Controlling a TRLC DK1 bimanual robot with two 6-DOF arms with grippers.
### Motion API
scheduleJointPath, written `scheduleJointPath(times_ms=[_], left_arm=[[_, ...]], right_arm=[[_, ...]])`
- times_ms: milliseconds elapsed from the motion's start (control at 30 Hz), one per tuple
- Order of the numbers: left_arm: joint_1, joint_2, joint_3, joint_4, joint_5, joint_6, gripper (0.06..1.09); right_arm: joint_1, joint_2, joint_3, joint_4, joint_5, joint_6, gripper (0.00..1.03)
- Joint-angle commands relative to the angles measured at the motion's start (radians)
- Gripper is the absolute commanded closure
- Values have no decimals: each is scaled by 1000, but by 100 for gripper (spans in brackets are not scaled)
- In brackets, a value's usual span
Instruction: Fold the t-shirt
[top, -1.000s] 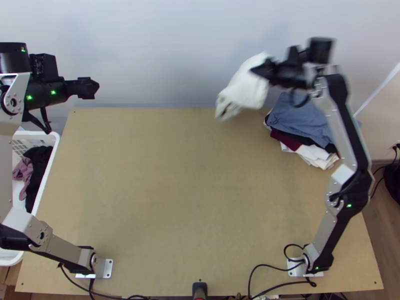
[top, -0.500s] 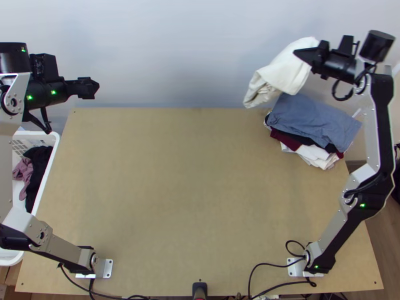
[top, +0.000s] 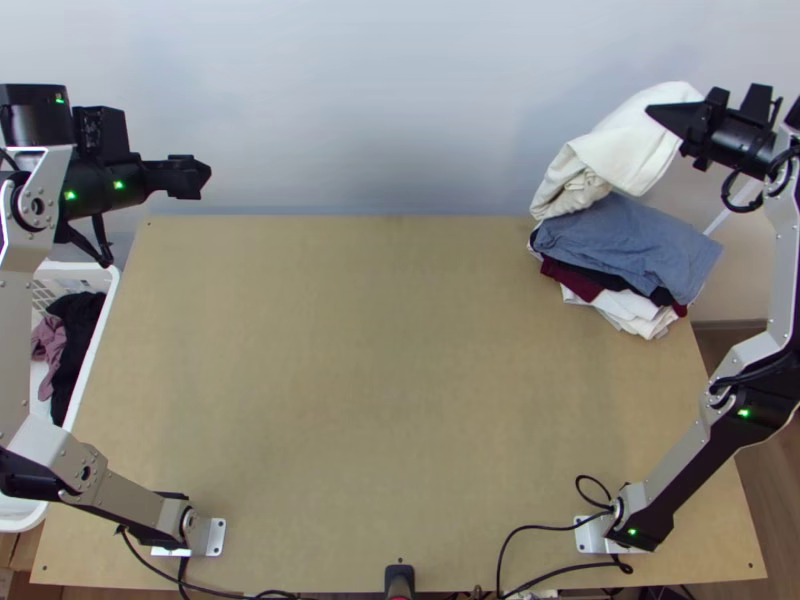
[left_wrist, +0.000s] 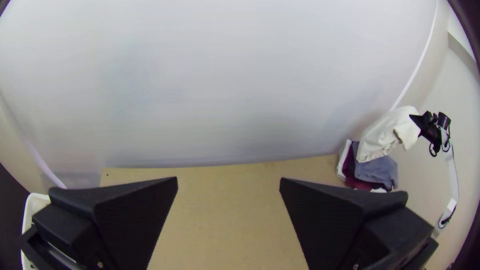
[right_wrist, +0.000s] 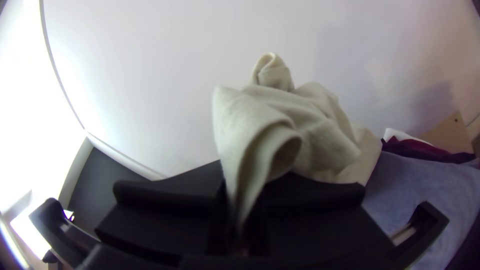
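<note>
- Nearest you, the left arm's base (top: 213, 537) stands by the near left corner of the worktop (top: 380, 380), and the right arm's base (top: 592, 535) by the near edge, towards the near right corner. Black cables (top: 540, 527) run along that edge.
- Beside the worktop's left edge you have a white basket (top: 112, 290) with black cloth (top: 72, 340) and mauve cloth (top: 47, 345) inside.
- At the far right corner you'll find a stack of clothes: blue-grey cloth (top: 630, 240) on top, dark red cloth (top: 575, 277) and white cloth (top: 635, 310) lower down.
- Your left tool (top: 200, 176) is out by the far left corner, wide apart with nothing between its fingers, well away from the t-shirt.
- Your right tool (top: 655, 110) is up by the far right corner, pinched on the white t-shirt (top: 625, 140).
- The t-shirt hangs from the right tool's tips in a folded, rumpled bundle, reaching from them towards the worktop's far edge. One part curls over between the fingers; its loose lower end is at the far side of the stack. You can't tell from here whether it touches the blue-grey cloth.
</note>
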Motion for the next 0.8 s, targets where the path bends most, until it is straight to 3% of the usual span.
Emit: scheduleJointPath(times_ms=[0,233,500,767], left_arm=[[-5,1,14,9,-5,-4,10],[-7,4,14,8,-5,-2,10],[-21,15,14,1,-5,-2,10],[-33,20,14,3,-5,-1,10]], right_arm=[[-39,10,-28,-33,-22,-41,100],[-100,38,-31,-191,-10,-184,100],[-166,73,-39,-366,90,-376,100],[-211,72,-132,-437,202,-540,100]])
